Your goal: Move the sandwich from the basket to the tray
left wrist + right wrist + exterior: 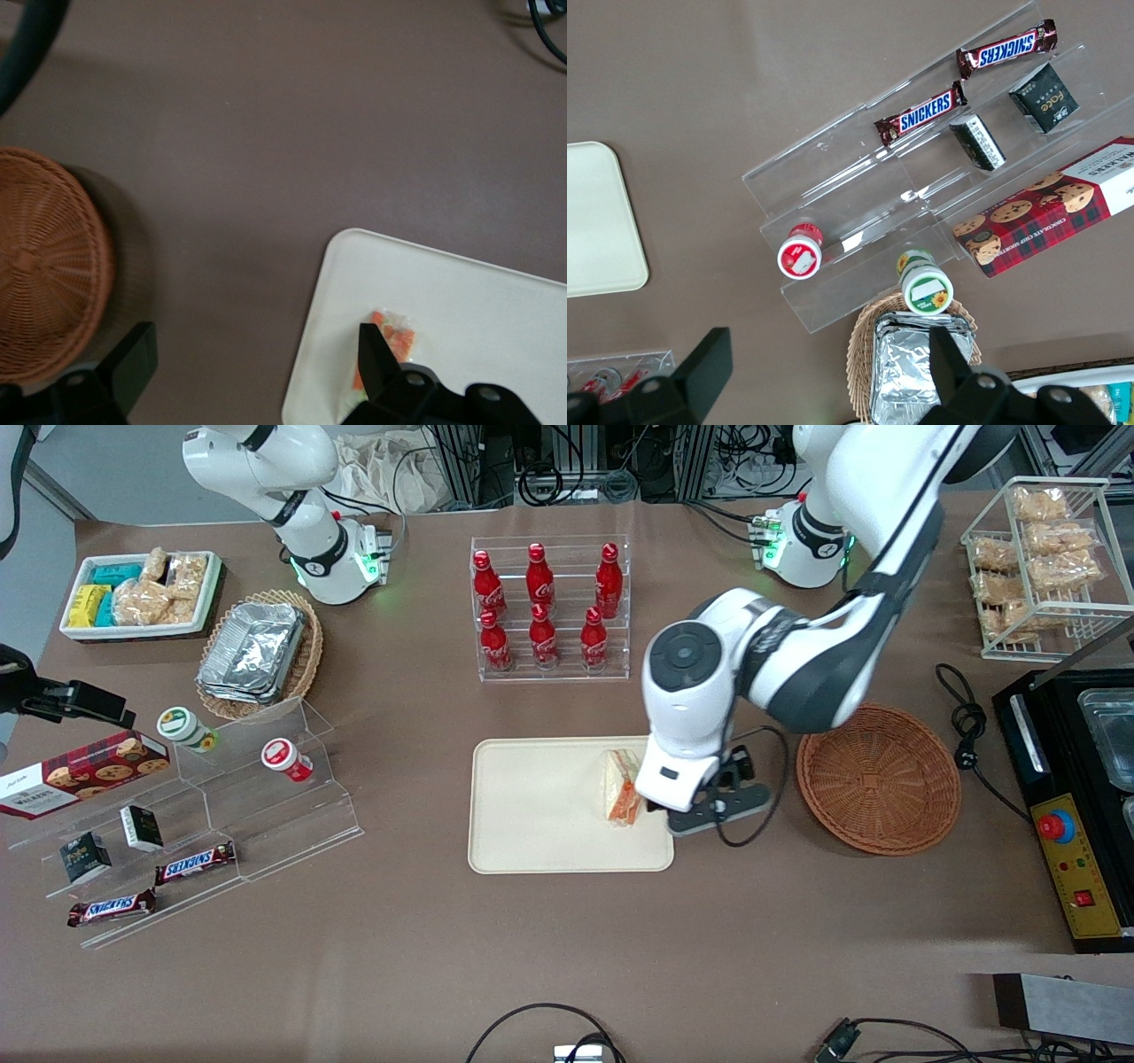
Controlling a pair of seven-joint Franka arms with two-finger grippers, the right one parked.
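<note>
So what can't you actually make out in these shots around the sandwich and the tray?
- Sandwich: front view, the arm covers its edge toward the basket; left wrist view, a pincer finger hides most of it.
- Pincer: front view, the hand housing hides the fingertips. The wrist view shows them spread, one over the tray, one over bare table.
- Basket: cut off by the wrist view's edge.
</note>
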